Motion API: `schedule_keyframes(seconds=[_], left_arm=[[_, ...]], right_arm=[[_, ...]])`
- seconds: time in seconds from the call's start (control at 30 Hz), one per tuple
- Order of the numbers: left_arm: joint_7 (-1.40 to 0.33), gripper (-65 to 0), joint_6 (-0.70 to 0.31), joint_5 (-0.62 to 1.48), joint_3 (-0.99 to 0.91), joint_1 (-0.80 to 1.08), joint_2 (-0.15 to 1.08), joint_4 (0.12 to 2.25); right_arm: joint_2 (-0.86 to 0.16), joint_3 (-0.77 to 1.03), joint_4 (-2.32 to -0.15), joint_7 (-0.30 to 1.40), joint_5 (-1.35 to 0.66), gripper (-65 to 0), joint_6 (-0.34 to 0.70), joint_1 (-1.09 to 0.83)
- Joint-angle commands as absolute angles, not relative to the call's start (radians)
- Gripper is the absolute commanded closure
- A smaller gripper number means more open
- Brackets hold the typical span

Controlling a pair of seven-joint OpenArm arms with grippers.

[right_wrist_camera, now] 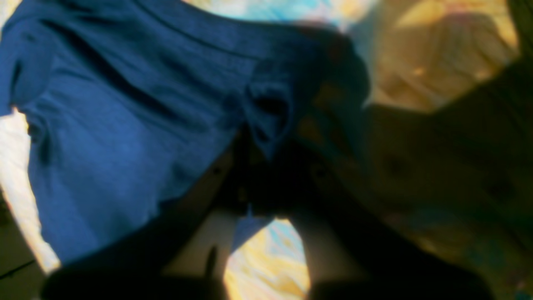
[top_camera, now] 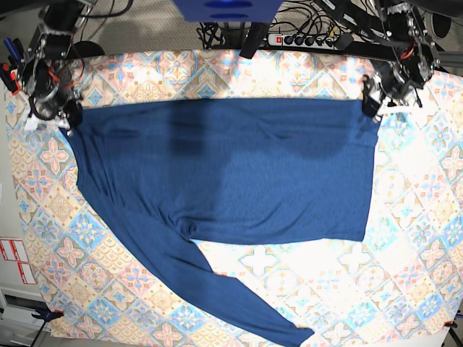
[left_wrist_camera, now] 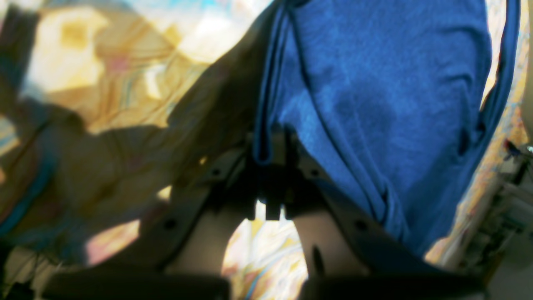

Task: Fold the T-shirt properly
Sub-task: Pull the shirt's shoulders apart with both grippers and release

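T-shirt [top_camera: 239, 173]: one, dark navy, long-sleeved, thin soft knit; spread across the table [top_camera: 419, 238], which wears a patterned cloth; upper edge strung taut between the two arms at the far side; one sleeve trailing diagonally toward the near edge (the other sleeve not made out).

Left gripper [left_wrist_camera: 270, 162]: jaws pressed together, pinching a gathered corner of the cloth. Right gripper [right_wrist_camera: 260, 166]: jaws likewise closed on a bunched fold; view blurred and dark.

Handling, as judged: light, limp, no stiffness; sags and drags wherever unsupported; likely to stretch or slip if pinched on a single layer. Best taken at hems, seams or corners, a few layers gathered.

Count: one garment; two grippers; one sleeve plainly visible.
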State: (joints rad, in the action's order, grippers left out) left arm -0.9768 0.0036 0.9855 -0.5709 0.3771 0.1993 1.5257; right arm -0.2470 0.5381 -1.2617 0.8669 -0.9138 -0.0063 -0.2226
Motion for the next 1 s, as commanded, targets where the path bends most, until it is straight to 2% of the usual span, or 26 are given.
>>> schedule_keyframes(seconds=[0.0,0.27,0.63,0.77,0.83,0.9,0.97], left_arm=[[-0.963,0.0,-0.004,0.993,-0.575,0.395,0.216,1.558],[-0.957,0.0,-0.004,0.992,-0.576,0.460,0.216,1.570],[-0.963,0.0,-0.004,0.989,-0.575,0.460,0.211,1.573],[-0.964,0.0,-0.004,0.989,-0.573,0.469,0.211,1.572],[-0.964,-3.5,-0.002,0.992,-0.573,0.483,0.211,1.572],[-0.964,-10.8,0.001,0.992,-0.573,0.495,0.211,1.572],[-0.964,-17.7,0.001,0.992,-0.573,0.510,0.211,1.572]], right_arm=[[-0.269,0.562,-1.296,0.851,-0.917,-2.0,-0.002,-0.234],[-0.265,0.670,-1.328,0.951,-0.917,-2.0,-0.002,-0.285],[-0.263,0.676,-1.322,1.000,-0.914,-2.4,-0.002,-0.288],[-0.263,0.677,-1.314,1.050,-0.912,-8.9,-0.007,-0.288],[-0.263,0.679,-1.313,1.072,-0.912,-13.9,-0.007,-0.286],[-0.262,0.679,-1.313,1.079,-0.912,-18.6,-0.007,-0.286],[-0.262,0.679,-1.313,1.079,-0.912,-20.4,-0.007,-0.286]])
